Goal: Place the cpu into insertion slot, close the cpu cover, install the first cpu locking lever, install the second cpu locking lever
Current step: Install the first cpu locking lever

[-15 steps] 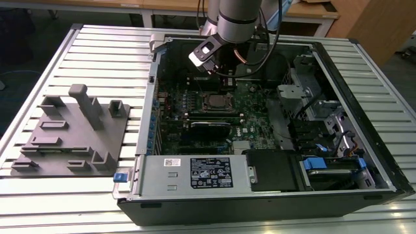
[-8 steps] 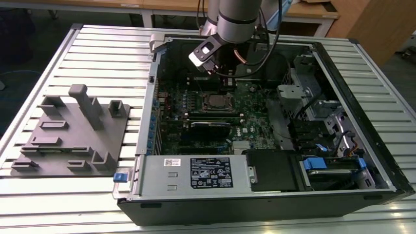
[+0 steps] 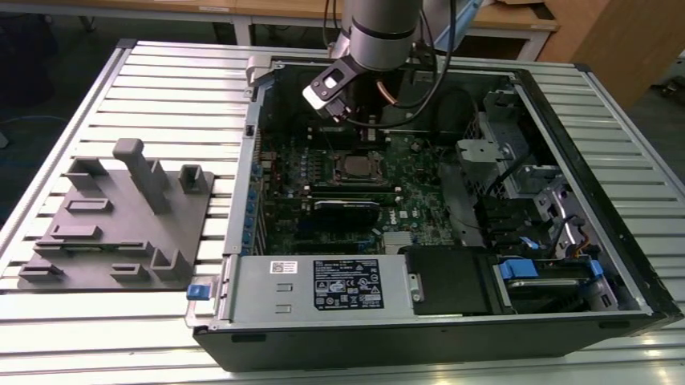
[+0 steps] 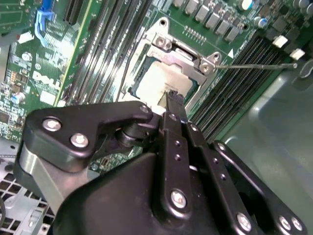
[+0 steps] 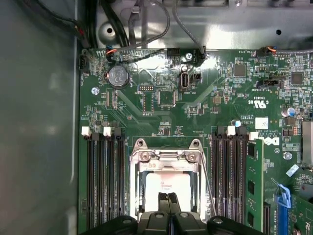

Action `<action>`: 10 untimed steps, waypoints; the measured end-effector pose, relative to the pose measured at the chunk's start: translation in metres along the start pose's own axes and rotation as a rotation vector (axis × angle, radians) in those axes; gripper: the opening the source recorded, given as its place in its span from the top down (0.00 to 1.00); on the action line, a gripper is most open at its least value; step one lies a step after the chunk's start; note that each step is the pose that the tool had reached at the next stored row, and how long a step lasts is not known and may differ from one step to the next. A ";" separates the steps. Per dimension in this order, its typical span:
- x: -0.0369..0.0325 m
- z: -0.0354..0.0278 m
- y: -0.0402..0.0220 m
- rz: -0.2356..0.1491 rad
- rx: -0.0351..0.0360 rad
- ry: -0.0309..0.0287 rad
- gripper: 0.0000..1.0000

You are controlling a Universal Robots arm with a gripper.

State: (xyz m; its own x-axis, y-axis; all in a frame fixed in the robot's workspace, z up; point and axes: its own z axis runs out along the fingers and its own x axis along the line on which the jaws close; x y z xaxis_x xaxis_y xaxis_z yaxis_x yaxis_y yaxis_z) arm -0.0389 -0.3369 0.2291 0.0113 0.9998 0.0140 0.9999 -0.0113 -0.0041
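Downturned claw (image 5: 168, 197), tips together, above cpu (image 5: 166, 182)

Cpu (image 5: 168, 185) under cpu cover (image 5: 142, 183), between memory slot banks (image 5: 105, 181); tool (image 5: 168, 196) over cpu edge.

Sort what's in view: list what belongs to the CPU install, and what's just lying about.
Belongs to the job:
pincer, tips over the cpu
cpu cover
locking lever

Just lying about:
grey fixture block
coin battery
memory slots
power supply
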 end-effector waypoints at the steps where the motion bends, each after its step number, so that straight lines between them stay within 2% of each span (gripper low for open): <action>1: 0.0000 0.0000 -0.0028 0.000 -0.0001 0.0001 0.90; 2: -0.0001 0.0000 -0.0055 0.000 0.0000 0.0001 0.90; 10: 0.0000 -0.0039 -0.0056 0.000 0.0000 0.0001 0.90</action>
State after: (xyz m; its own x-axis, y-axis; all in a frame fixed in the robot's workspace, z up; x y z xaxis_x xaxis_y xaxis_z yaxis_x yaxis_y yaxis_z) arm -0.0446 -0.3369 0.2330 0.0114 0.9998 0.0141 0.9999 -0.0114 -0.0040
